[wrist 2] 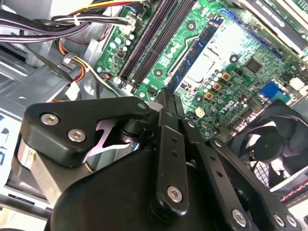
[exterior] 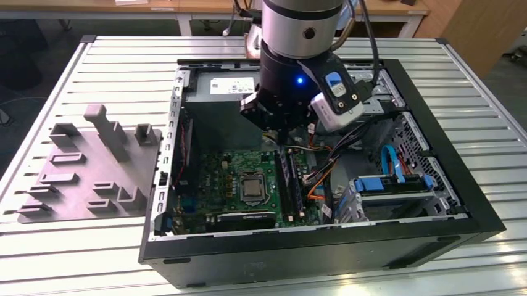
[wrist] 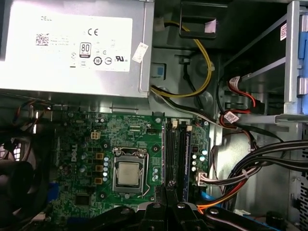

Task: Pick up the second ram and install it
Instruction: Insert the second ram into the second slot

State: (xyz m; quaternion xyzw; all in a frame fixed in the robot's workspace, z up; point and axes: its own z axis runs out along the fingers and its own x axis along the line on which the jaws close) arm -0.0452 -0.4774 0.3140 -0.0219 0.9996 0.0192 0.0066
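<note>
There's print on the power supply's big white label (wrist: 72, 43), with a barcode and certification marks, more on the slanted sticker (wrist: 140, 52) at its edge, white lettering on the motherboard (wrist: 73, 153), and a cable tag (wrist: 231, 117) too small to read.

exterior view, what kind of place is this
Probably a robotics lab or workshop bench for computer assembly: an open computer case sits on a slotted metal table, a grey fixture block lies beside it, and wooden desks stand behind.
</note>
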